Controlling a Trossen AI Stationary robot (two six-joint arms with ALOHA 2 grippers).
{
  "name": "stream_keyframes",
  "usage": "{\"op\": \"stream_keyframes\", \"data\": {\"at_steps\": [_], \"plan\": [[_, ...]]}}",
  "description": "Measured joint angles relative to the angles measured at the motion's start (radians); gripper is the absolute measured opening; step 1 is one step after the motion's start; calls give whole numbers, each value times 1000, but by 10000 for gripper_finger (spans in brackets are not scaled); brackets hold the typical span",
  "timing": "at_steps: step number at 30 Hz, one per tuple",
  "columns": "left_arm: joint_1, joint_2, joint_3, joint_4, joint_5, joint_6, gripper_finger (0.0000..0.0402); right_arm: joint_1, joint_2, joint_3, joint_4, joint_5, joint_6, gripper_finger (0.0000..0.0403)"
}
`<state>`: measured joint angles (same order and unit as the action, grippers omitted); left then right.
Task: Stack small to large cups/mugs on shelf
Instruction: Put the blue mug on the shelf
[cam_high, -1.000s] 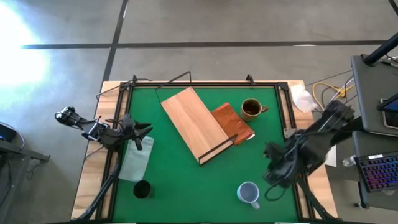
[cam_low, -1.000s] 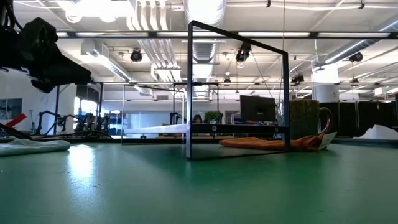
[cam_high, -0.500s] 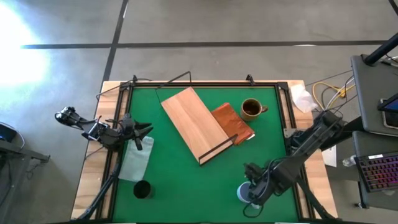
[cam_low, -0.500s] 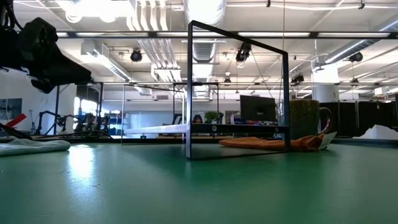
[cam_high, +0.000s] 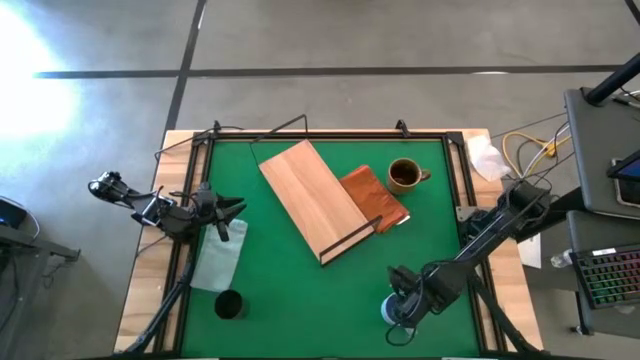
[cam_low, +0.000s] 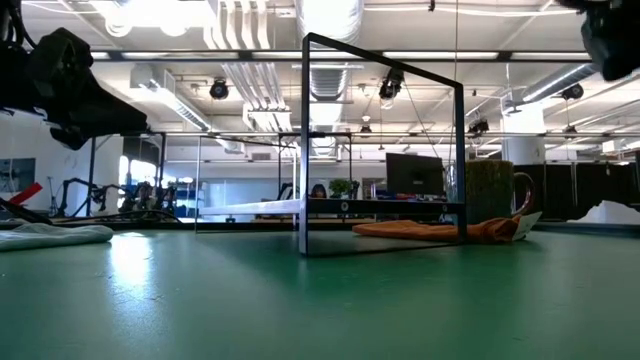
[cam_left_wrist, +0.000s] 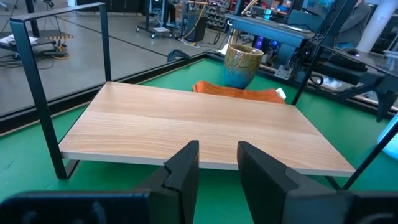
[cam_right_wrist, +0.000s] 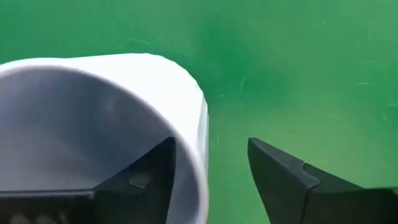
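Observation:
The light blue-grey mug (cam_high: 392, 312) stands upright near the table's near right edge. My right gripper (cam_high: 403, 300) is right above it, open. In the right wrist view one finger (cam_right_wrist: 149, 171) is inside the mug (cam_right_wrist: 93, 112) and the other (cam_right_wrist: 280, 177) is outside its wall. The brown mug (cam_high: 404, 174) stands at the far right, beside the orange-brown cloth (cam_high: 375, 200). The black cup (cam_high: 229, 304) stands near left. The shelf (cam_high: 312, 198) stands mid-table on its dark frame. My left gripper (cam_high: 233, 208) waits open at the left, facing the shelf (cam_left_wrist: 186, 127). My right gripper comes from above, pointing down, and straddles the mug's wall at the rim (cam_right_wrist: 198, 146), one finger inside and one outside. Green table shows between the wall and the outer finger. Whether the inner finger touches the wall I cannot tell. The mug stands on the table.
A pale translucent bag (cam_high: 218, 255) lies on the table under the left arm. A black rail frames the green mat (cam_high: 300, 300). The shelf's tall thin frame (cam_low: 380, 140) shows in the low view, with the brown mug (cam_low: 490, 190) behind it.
My right gripper has gone from the table's right edge toward the near edge and left, and down over the light blue-grey mug, where it now straddles the wall. The mug has stayed in place.

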<state>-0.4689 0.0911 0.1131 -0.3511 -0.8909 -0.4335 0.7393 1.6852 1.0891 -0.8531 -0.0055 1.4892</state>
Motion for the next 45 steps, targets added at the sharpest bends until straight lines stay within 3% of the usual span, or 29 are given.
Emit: {"op": "stream_keyframes", "data": {"at_steps": [3,8,13,21,26,30,36,42,45], "plan": [[0,0,0,0,0,0,96,-16,-8,-23,-1,1,-17,144],[0,1,0,1,0,0,96,-82,-48,-30,-6,-33,-195,26],[0,0,0,2,0,0,96,-199,-112,42,-67,-77,-388,12],[0,0,0,3,0,0,96,-418,-259,316,-218,-106,-590,10],[0,0,0,3,0,0,96,-523,-274,523,-216,30,-660,10],[0,0,0,3,0,0,96,-660,-175,682,-231,107,-868,9],[0,1,0,3,0,0,96,-840,96,936,-342,22,-1326,9],[0,0,0,3,0,0,96,-873,356,1211,-632,0,-1746,9],[0,0,-1,3,0,0,96,-854,437,1265,-706,1,-1870,9]]}}
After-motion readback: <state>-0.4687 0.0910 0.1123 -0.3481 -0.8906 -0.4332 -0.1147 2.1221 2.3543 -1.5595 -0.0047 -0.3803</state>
